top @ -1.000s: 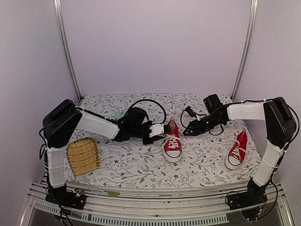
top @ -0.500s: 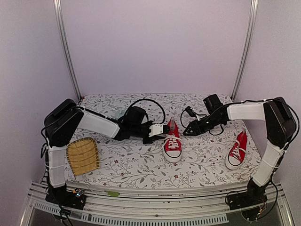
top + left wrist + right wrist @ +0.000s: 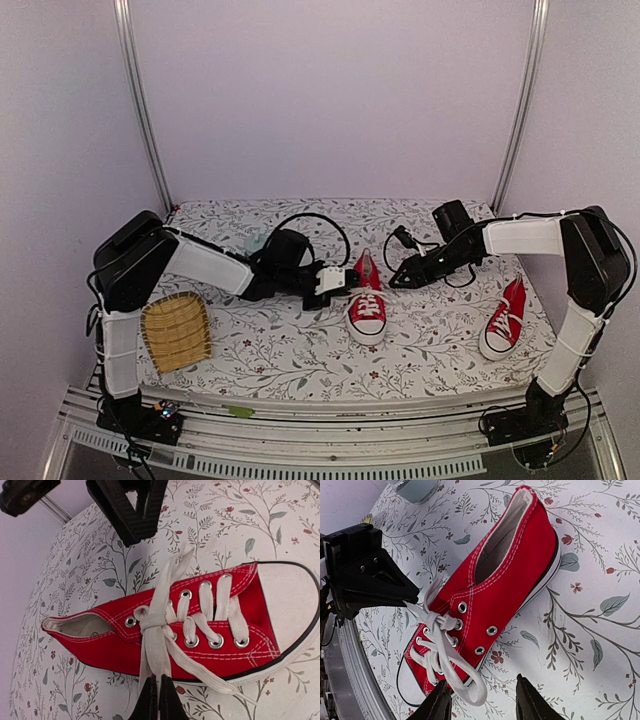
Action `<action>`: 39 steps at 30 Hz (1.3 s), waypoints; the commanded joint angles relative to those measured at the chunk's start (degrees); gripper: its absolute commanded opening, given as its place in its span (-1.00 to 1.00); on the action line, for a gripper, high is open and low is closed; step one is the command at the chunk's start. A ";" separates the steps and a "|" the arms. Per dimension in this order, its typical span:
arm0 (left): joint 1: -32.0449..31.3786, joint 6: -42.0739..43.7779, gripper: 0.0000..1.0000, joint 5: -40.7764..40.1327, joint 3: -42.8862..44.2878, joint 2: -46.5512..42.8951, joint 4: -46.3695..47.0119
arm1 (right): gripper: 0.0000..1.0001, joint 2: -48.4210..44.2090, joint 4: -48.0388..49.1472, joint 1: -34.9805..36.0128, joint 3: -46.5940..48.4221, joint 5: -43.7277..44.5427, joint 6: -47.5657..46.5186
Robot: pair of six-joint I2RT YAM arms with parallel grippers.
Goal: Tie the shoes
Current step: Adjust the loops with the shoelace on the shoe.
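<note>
My left claw has closed on the lace; right claw open. Middle shoe lies near-far, toe nearest; bench room left.

shoes: red canvas, matt | laces: wvn cloth | tray: wicker

Soft, even, fairly bright light; walls take a pale lilac cast. Overhead view is low on detail, and the frame posts bow slightly at the sides. Shadows are faint, just a thin dark edge hugging the shoe sole. Both wrist views are sharp on the white laces and strongly wide-angle, so the desk pattern curves outward. The left end effector and right end effector read near-black, slightly soft at the frame bottom. The toe cap right of the left end effector looks flat, with little texture.
</note>
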 commanded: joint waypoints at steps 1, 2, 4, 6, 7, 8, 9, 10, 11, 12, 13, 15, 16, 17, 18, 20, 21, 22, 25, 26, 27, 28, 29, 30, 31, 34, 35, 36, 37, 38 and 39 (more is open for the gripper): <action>-0.40 -2.03 -1.00 -1.08 -2.91 -3.31 -0.97 | -0.10 -0.31 0.29 -0.39 0.04 -1.41 -0.09; -0.37 -2.04 -1.00 -1.55 -3.68 -3.82 -1.26 | -0.10 -0.21 0.52 -0.48 0.05 -1.89 -0.01; -0.33 -2.02 -1.00 -2.03 -4.77 -4.56 -2.34 | -0.09 -0.03 1.15 -0.48 0.02 -3.15 0.35; -0.52 -2.19 -1.00 -2.13 -5.19 -4.94 -3.80 | -0.08 0.23 1.89 -0.48 0.06 -4.37 1.03; -0.57 -2.44 -1.00 -2.32 -5.37 -4.96 -4.20 | -0.07 0.44 2.35 -0.42 -0.04 -4.83 1.26; -0.64 -2.70 -1.00 -2.43 -5.62 -4.95 -4.36 | -0.06 0.61 2.96 -0.45 -0.09 -5.33 1.67; -0.73 -2.89 -1.00 -2.45 -5.76 -4.90 -4.46 | -0.06 0.90 3.50 -0.48 -0.19 -5.88 1.95; -0.70 -3.03 -1.00 -2.48 -5.98 -4.90 -4.47 | -0.05 1.21 4.02 -0.48 -0.22 -6.30 2.03; -0.80 -3.12 -1.00 -2.48 -6.04 -4.80 -4.69 | -0.04 1.58 4.50 -0.48 -0.14 -6.50 2.92; -0.95 -3.24 -1.00 -2.48 -6.11 -4.71 -4.90 | -0.03 1.71 5.09 -0.48 -0.11 -6.65 4.08; -1.06 -3.23 -1.00 -2.53 -6.13 -4.69 -5.21 | -0.03 1.79 5.89 -0.47 -0.18 -6.97 5.14; -1.23 -3.26 -1.00 -2.62 -6.36 -4.64 -5.64 | -0.01 1.63 7.89 -0.48 -0.44 -8.07 6.58; -1.26 -3.28 -1.00 -2.66 -6.41 -4.64 -5.68 | 0.00 1.47 8.94 -0.44 -0.85 -8.59 7.26; -1.42 -3.32 -1.00 -2.58 -6.55 -4.63 -5.66 | 0.01 1.26 10.09 -0.45 -1.28 -8.91 8.47; -1.50 -3.38 -1.00 -2.49 -6.52 -4.68 -5.65 | 0.03 1.13 11.38 -0.48 -1.77 -9.38 9.58; -1.70 -3.53 -1.00 -2.38 -6.28 -4.42 -5.58 | 0.16 0.65 12.91 -0.48 -2.48 -10.35 11.63; -1.78 -3.64 -1.00 -2.46 -6.18 -4.33 -5.50 | 0.18 0.36 13.59 -0.41 -2.98 -10.29 12.30; -1.88 -3.76 -1.00 -2.41 -6.07 -4.22 -5.44 | 0.20 -0.01 14.18 -0.46 -3.45 -10.11 13.17; -2.00 -3.75 -1.00 -2.53 -5.96 -4.11 -5.22 | 0.23 -0.68 15.73 -0.38 -4.56 -8.53 16.38; -2.07 -3.75 -1.00 -2.61 -5.96 -4.08 -5.15 | 0.26 -0.61 16.73 -0.39 -5.04 -8.25 17.62; -2.01 -3.68 -1.00 -2.72 -5.88 -4.09 -5.13 | 0.34 -0.55 17.90 -0.20 -5.57 -8.24 20.08; -2.03 -3.63 -1.00 -2.82 -5.87 -4.16 -5.17 | 0.39 -0.36 18.76 0.23 -5.80 -7.88 21.52; -2.04 -3.52 -1.00 -2.98 -5.87 -4.16 -5.06 | 0.40 -0.24 19.01 0.75 -5.59 -6.79 22.98; -2.05 -3.49 -1.00 -3.01 -5.87 -4.18 -5.05 | 0.40 -0.04 18.81 1.45 -5.20 -5.60 23.62; -2.01 -3.41 -1.00 -2.93 -5.87 -4.14 -5.05 | 0.39 0.28 18.66 1.86 -4.86 -4.68 24.05; -2.07 -3.08 -1.00 -2.58 -6.03 -4.15 -5.13 | 0.29 1.27 20.09 2.06 -4.59 -4.92 25.39; -2.14 -3.03 -1.00 -2.62 -6.04 -4.12 -5.13 | 0.25 1.59 20.09 2.09 -4.33 -5.10 25.63; -2.13 -2.95 -1.00 -2.77 -6.04 -4.11 -5.13 | 0.23 1.88 19.93 2.08 -4.07 -5.13 25.89; -2.15 -2.88 -1.00 -2.88 -6.04 -4.12 -5.13 | 0.19 2.06 19.79 2.07 -3.87 -5.03 26.14; -2.15 -2.88 -1.00 -3.00 -6.04 -4.11 -5.13 | 0.14 2.33 19.50 2.07 -3.81 -4.78 26.28; -2.14 -2.82 -1.00 -3.13 -6.04 -4.13 -5.05 | 0.07 2.56 19.05 2.07 -3.58 -4.46 26.37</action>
